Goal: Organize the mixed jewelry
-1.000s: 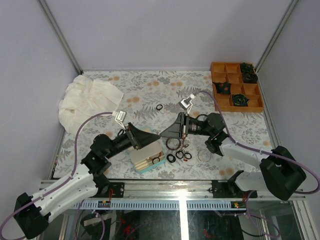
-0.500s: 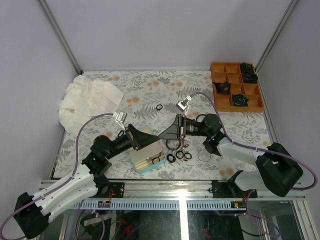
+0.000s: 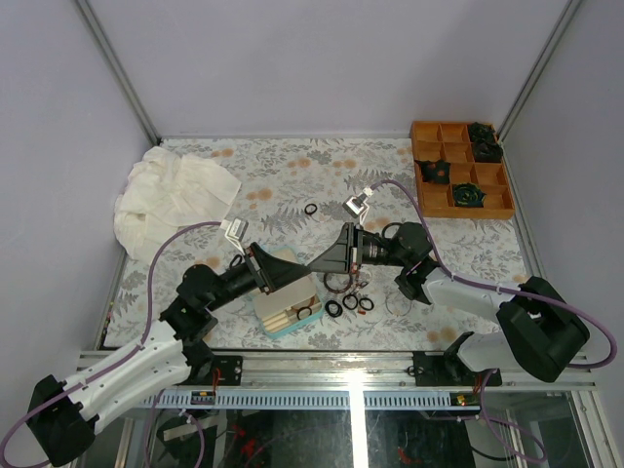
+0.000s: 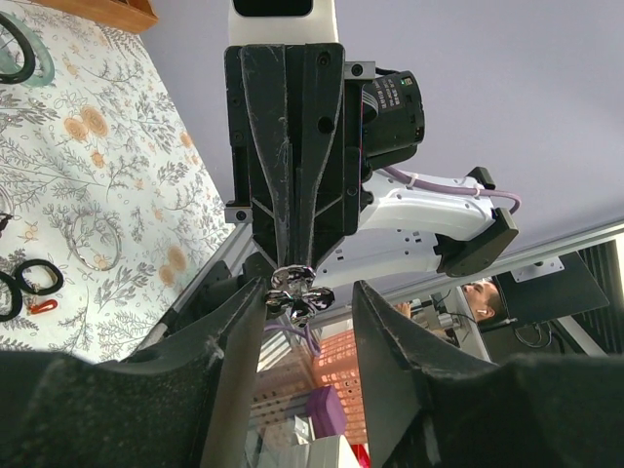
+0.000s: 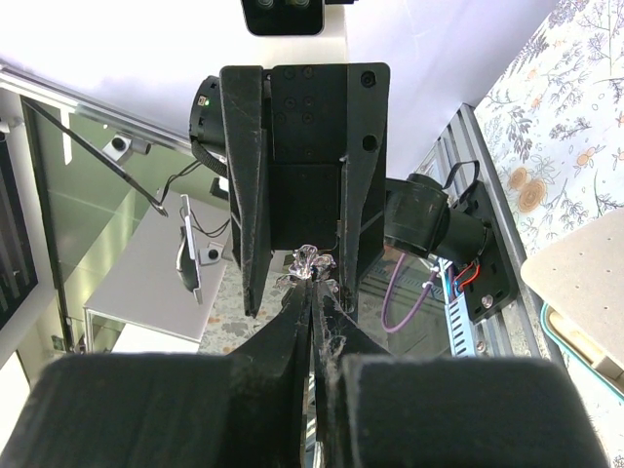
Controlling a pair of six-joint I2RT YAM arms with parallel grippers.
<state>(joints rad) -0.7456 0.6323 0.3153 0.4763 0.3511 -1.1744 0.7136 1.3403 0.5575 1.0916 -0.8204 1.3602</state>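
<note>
Mixed jewelry piece (image 5: 310,263), tiny, shape unclear, in clenched right gripper (image 5: 311,286), inside released left gripper (image 4: 308,292).

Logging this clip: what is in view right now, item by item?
table: one, floral-patterned cover, under everything
cloth: one, white, crumpled, far left
compartment tray: one, orange, far right corner
clumps: several, dark green-black, in the tray's compartments
case: one, teal, open, near edge by the left arm
black rings: at least four, most right of the case, one alone mid-table
dark bangle: one, under the right gripper
clear bangle: one, right of the rings
silvery trinket: one, tiny, held in mid-air
left gripper: black, open, fingers either side of the trinket
right gripper: black, shut on the trinket
</note>
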